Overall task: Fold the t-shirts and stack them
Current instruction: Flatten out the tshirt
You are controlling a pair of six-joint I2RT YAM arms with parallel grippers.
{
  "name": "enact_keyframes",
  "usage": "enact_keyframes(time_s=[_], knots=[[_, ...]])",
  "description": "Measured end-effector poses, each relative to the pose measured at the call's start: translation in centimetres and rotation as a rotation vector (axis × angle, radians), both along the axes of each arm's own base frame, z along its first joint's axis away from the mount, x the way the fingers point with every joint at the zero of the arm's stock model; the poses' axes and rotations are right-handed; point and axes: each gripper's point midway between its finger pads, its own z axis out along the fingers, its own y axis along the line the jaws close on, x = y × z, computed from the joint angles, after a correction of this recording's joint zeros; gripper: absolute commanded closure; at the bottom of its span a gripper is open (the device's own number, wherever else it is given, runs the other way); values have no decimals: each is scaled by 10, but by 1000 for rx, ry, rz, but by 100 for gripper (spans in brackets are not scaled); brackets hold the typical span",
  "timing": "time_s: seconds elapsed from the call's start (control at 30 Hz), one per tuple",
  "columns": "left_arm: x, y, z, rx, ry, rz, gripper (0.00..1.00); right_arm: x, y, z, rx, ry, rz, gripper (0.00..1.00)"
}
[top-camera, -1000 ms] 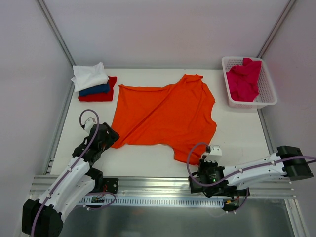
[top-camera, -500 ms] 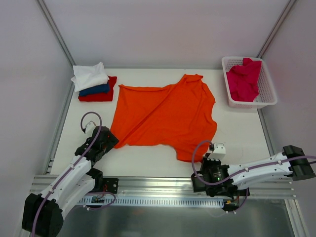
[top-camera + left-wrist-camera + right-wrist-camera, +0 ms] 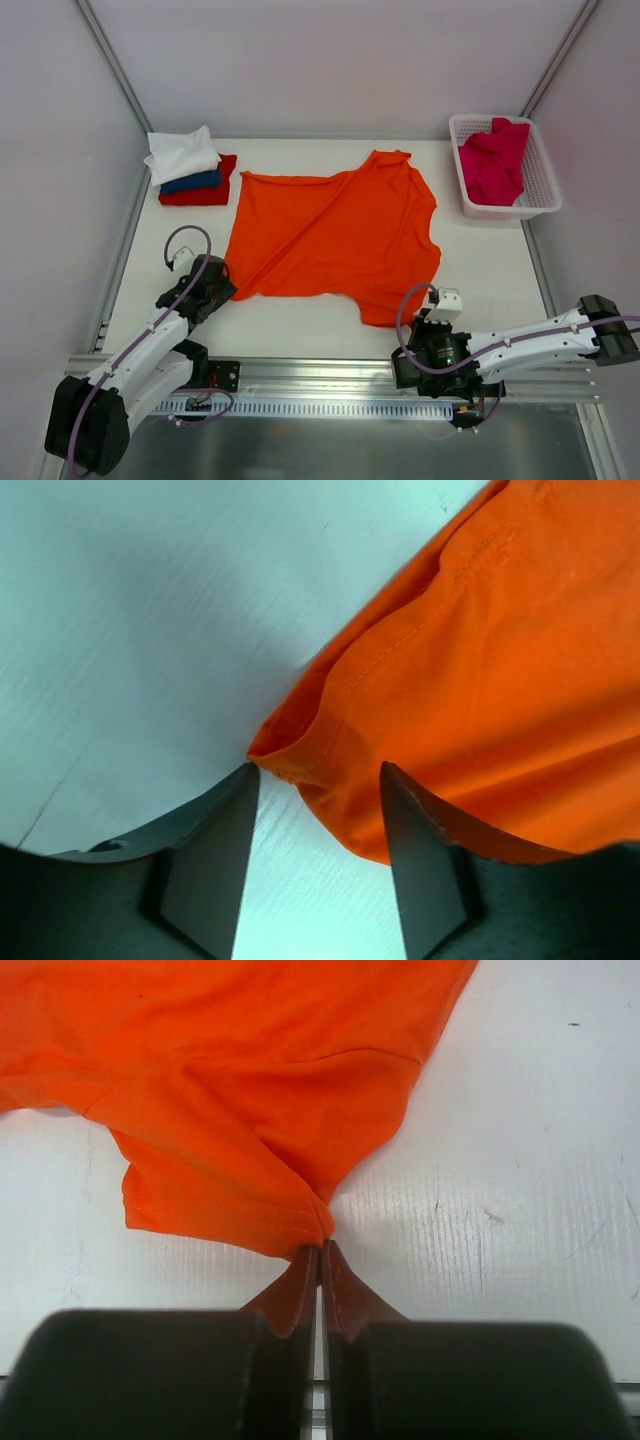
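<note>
White table (image 3: pixel 300 322) is bearing the orange shirt (image 3: pixel 335 235), lying wrinkled with a diagonal fold at its centre. Left gripper (image 3: pixel 318 775) is straddling the near-left hem corner, fingers spread. Right gripper (image 3: pixel 320 1250) is pinching the near-right corner.

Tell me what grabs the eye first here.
The big orange t-shirt spread at centre dominates. The left gripper is open astride its near-left corner, and the right gripper is shut, seemingly pinching its near-right corner. Next come the folded stack of white, blue and red at the far left, and a crimson shirt heaped in the white basket at the far right.
</note>
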Motion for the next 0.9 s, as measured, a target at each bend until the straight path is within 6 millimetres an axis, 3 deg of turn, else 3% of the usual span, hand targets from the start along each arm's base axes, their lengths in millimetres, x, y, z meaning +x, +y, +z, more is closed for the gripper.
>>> enact_keyframes(time_s=[0.1, 0.4, 0.67, 0.9], knots=[[0, 1, -1, 6, 10, 3, 57, 1, -1, 1, 2, -5, 1, 100], [-3, 3, -6, 21, 43, 11, 99, 2, -1, 4, 11, -18, 9, 100], [0, 2, -1, 12, 15, 11, 100, 3, -1, 10, 4, -31, 16, 100], [10, 0, 31, -9, -85, -1, 100, 6, 5, 36, 28, -67, 16, 100]])
